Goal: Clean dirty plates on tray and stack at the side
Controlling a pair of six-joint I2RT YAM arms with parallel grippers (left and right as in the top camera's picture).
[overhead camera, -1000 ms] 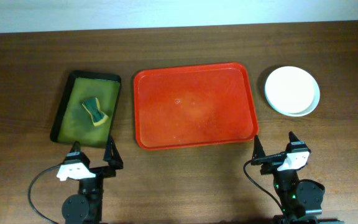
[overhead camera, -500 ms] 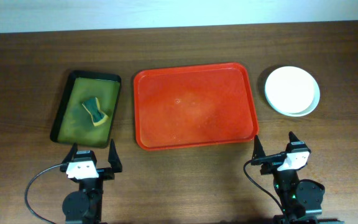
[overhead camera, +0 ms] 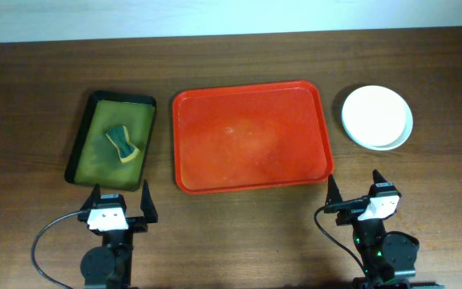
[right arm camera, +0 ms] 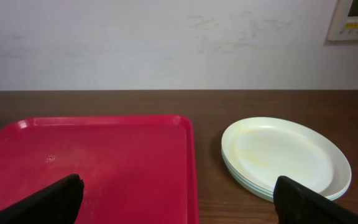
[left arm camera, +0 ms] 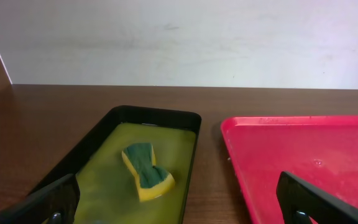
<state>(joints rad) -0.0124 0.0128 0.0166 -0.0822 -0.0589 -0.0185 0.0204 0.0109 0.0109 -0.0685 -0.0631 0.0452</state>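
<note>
- Plates (overhead camera: 377,117): piled in one stack on the table (overhead camera: 38,72), to the right of the tray (overhead camera: 252,138) and apart from its rim. In the right wrist view the top plate is cream-white and pale blue-green rims show beneath it.
- Tray: red, rectangular with rounded corners, lying at the middle of the table. Its floor shows faint pale marks.
- Dark tray (overhead camera: 112,140): black rim and green lining, left of the red tray and slightly angled to it.
- Sponge (overhead camera: 123,143): green over yellow and pinched at the waist, resting inside the dark tray.
- Left gripper (overhead camera: 119,189): at the near table edge, just in front of the dark tray. Its fingers are spread wide and hold nothing.
- Right gripper (overhead camera: 353,177): at the near table edge, in front of the gap between the red tray and the plates. It is likewise released, with nothing between its fingers.
</note>
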